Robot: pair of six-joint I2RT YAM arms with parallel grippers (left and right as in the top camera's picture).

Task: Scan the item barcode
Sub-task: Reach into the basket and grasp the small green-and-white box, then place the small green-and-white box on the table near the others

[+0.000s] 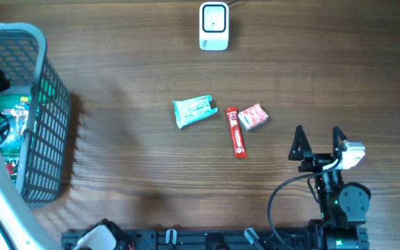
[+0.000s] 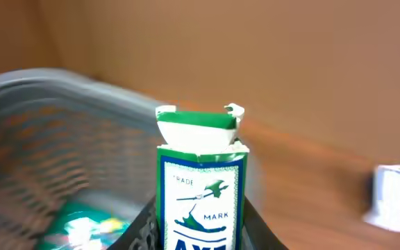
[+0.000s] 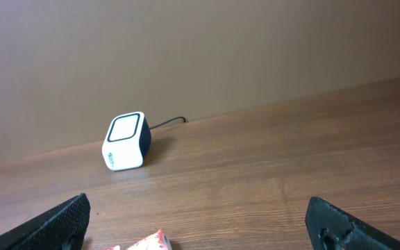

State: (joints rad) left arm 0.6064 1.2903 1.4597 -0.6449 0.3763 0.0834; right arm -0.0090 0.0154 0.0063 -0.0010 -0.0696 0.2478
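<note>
Left gripper (image 2: pixel 200 237) sat at the bottom centre of the left wrist view, its dark fingers narrowed onto the lower sides of a green-and-white printed cardboard carton (image 2: pixel 198 184). The carton stood upright between them with its torn top flaps open. Behind it, in the left half of that view, curved the grey plastic mesh basket (image 2: pixel 40 104). Overhead, this basket (image 1: pixel 47 118) filled the far left edge of the frame, with more green packets lying inside.

The white cube-shaped barcode scanner (image 1: pixel 214 26) stood at the top centre of the overhead frame, well apart from the basket. It also showed as a pale blur at the right edge of the left wrist view.

The right gripper (image 1: pixel 319 144) hovered at the lower right with its jaws spread wide and nothing between them. Its own camera looked across the wooden table (image 3: pixel 269 173) toward the scanner.

A teal sachet (image 1: pixel 194 110), a red stick packet (image 1: pixel 236 132) and a small red-and-white packet (image 1: pixel 253 117) lay near the middle of the table.

The step in hand appeared to be the pick from the basket, with scanning not yet begun. The next move would likely call for carrying the carton across to the scanner and turning its barcode toward the window; where the barcode sat could not be told.
</note>
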